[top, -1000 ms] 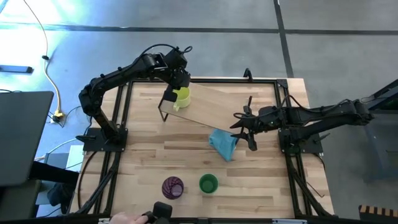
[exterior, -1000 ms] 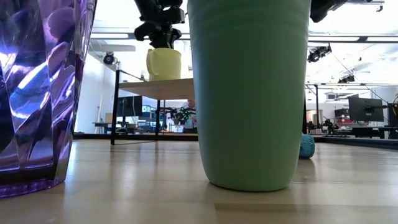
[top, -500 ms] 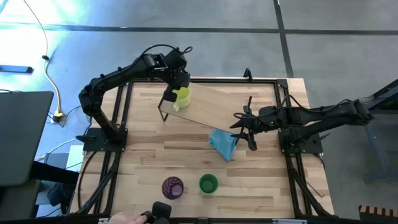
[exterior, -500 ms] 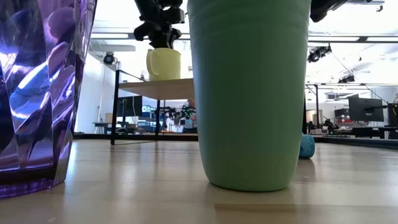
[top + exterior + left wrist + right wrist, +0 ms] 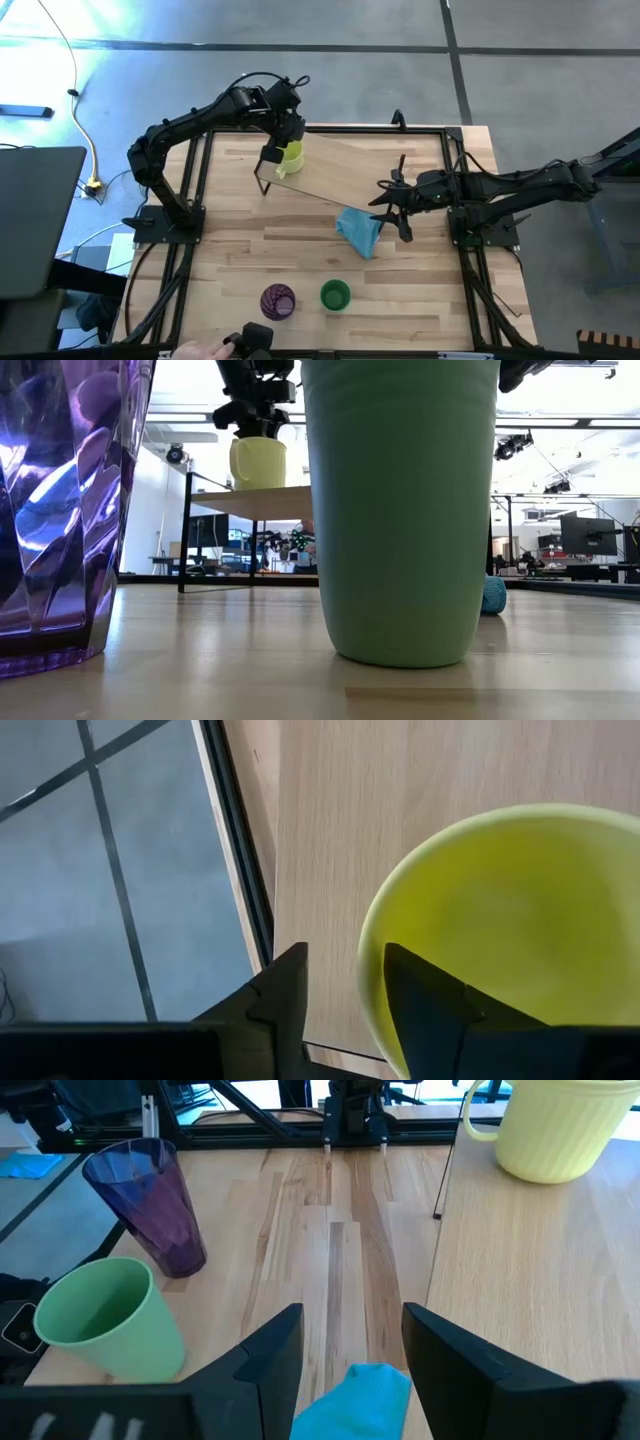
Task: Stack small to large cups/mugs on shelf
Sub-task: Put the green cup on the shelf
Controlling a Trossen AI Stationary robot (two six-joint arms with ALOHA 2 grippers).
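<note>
Standing on the shelf (image 5: 355, 170) near its left end, close to the far corner: the yellow mug (image 5: 290, 155), upright, base on the light board. Straddled loosely at the rim by the left gripper (image 5: 343, 988), one finger (image 5: 275, 1005) outside the wall, the other finger (image 5: 440, 1010) inside the bowl, jaws only narrowly apart around the mug's wall. Reaching down onto it from above in the low view, mug (image 5: 258, 463) level on the board.

Waiting near the front edge of the table (image 5: 230, 240), side by side but apart: the purple tumbler (image 5: 278, 300) to the left, the green cup (image 5: 335, 295) to the right, both upright and open-mouthed. Looming large before the low camera, green cup (image 5: 400, 510) and tumbler (image 5: 65, 510).

Lying crumpled just off the shelf's front right corner: a blue cloth (image 5: 358, 230). Hovering above that cloth at the shelf's right end: the right gripper (image 5: 393, 205), fingers spread, nothing between them. Showing at the table's front edge: part of a person's hand (image 5: 200, 351).
</note>
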